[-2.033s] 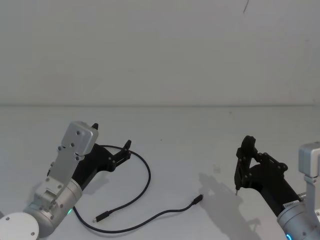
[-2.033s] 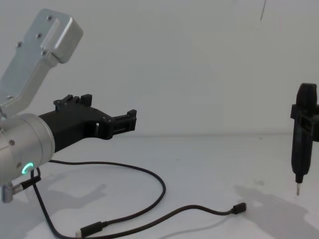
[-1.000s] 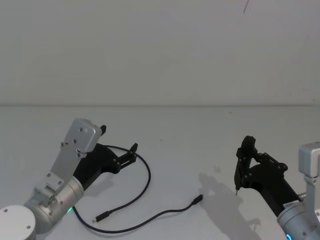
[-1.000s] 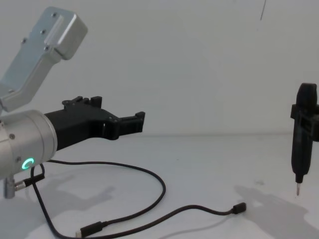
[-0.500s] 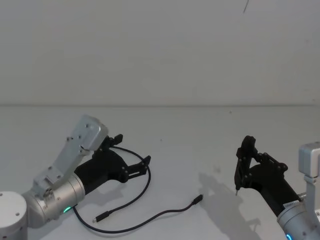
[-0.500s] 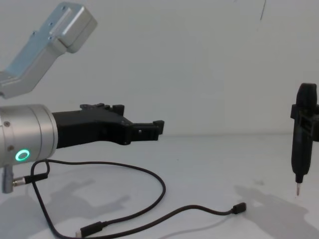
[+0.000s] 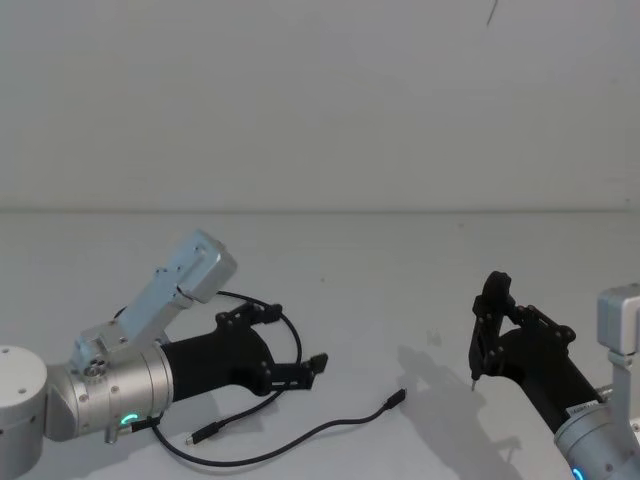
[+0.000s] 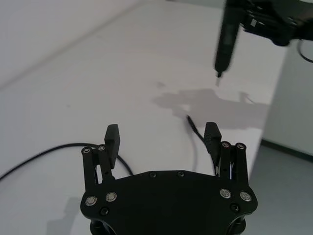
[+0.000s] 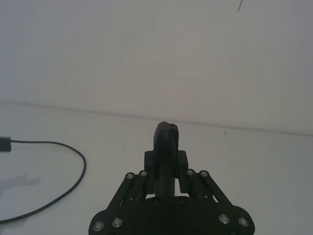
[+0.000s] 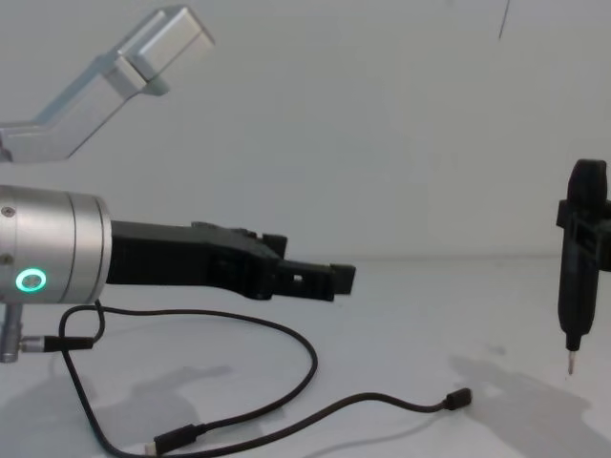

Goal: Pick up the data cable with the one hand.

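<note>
left gripper [image 8: 162,132] is doing the work here, jaws spread wide with nothing between them. over the last two seconds it is swinging back toward the near side and toward the robot's right, and levelling out. earlier it was sitting over the far-left part of the loop, pointed slightly up. now in the chest view it is reaching out roughly flat above the loop, tips past the loop's right bend. the silver wrist housing is also rotating up and away.

data cable [image 10: 310,361] is not moving at all across the frames. it is lying slack on the table [image 7: 350,260], one big loop under the left gripper, then a long strand running out to the robot's right and ending in a small plug. the other plug is lying near the front, inside the loop. gripper and cable are apart; the chest view is showing clear air between the fingers and the strand.

right gripper [image 9: 167,161] is parked at the right, clenched around the slim black tool [image 10: 578,258] with its metal tip pointing down above the table, same pose throughout.

meaning for the task: this is looking like the approach phase, nothing picked yet. judging from the pose, the next thing needed is lowering onto a strand and closing. thin flat-lying cable, so the fingers are likely needing to get right down to the table or it is slipping out.
</note>
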